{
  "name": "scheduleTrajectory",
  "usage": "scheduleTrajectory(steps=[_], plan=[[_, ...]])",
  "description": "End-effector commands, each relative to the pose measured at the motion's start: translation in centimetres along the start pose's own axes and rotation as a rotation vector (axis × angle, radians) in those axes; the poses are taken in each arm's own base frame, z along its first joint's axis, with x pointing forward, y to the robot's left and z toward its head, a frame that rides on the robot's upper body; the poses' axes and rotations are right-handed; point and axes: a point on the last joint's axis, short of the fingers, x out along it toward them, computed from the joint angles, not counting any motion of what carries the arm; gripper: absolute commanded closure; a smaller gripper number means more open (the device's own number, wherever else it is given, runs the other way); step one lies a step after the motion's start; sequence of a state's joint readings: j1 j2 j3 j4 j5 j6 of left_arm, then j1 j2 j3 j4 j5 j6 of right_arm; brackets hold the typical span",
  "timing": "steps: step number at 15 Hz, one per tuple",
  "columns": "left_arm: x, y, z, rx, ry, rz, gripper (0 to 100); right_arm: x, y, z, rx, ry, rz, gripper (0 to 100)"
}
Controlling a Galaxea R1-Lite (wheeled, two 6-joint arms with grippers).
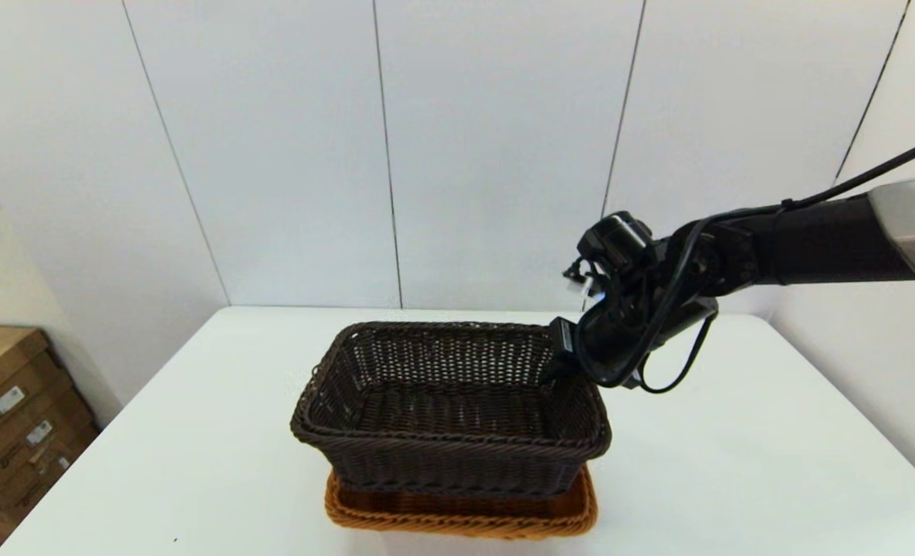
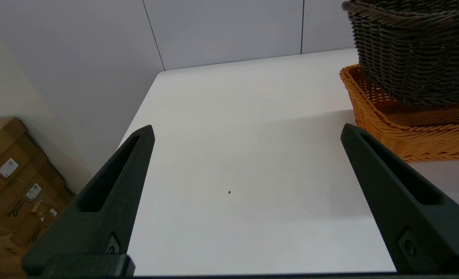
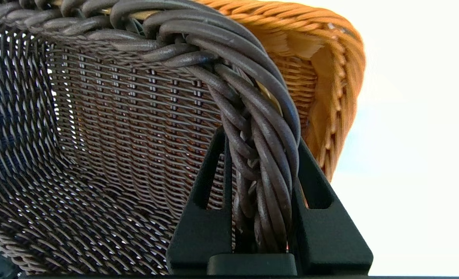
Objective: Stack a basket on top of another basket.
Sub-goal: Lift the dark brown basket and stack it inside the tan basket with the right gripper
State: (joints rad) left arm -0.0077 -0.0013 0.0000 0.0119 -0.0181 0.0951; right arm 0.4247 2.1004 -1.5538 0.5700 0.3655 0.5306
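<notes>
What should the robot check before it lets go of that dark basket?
1. Right tool shut on the dark basket rim: ok.
2. Dark basket over the orange basket: ok.
3. Dark basket fully settled inside: cannot tell.
4. Baskets lined up: not ok, the orange one sticks out on the near side.
5. Left tool open and apart from both baskets: ok.
6. Table holds the stack well inside its edges: ok.

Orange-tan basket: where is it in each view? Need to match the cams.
Head view: orange-tan basket bottom centre, under the dark brown basket.
Left wrist view: right edge, beyond the open left claw.
Right wrist view: upper right, behind the braided dark rim that the right claw grips.
Shared landmark: dark brown basket's braided rim.
</notes>
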Motion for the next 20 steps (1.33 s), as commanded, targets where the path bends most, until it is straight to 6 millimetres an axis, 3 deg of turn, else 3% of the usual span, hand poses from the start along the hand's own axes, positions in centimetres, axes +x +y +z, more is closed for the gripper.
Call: scheduleTrajectory(steps=[1, 12, 20], plan=[[0.0, 0.0, 0.0, 0.000, 0.000, 0.000, 0, 0.8, -0.1, 0.1, 0.003, 0.007, -0.001, 100], [0.0, 0.0, 0.0, 0.000, 0.002, 0.000, 0, 1.6, -0.4, 1.1, 0.006, -0.007, 0.001, 100], [0.0, 0.0, 0.0, 0.000, 0.002, 0.000, 0, 1.8, -2.0, 1.7, 0.033, -0.005, -0.014, 100]])
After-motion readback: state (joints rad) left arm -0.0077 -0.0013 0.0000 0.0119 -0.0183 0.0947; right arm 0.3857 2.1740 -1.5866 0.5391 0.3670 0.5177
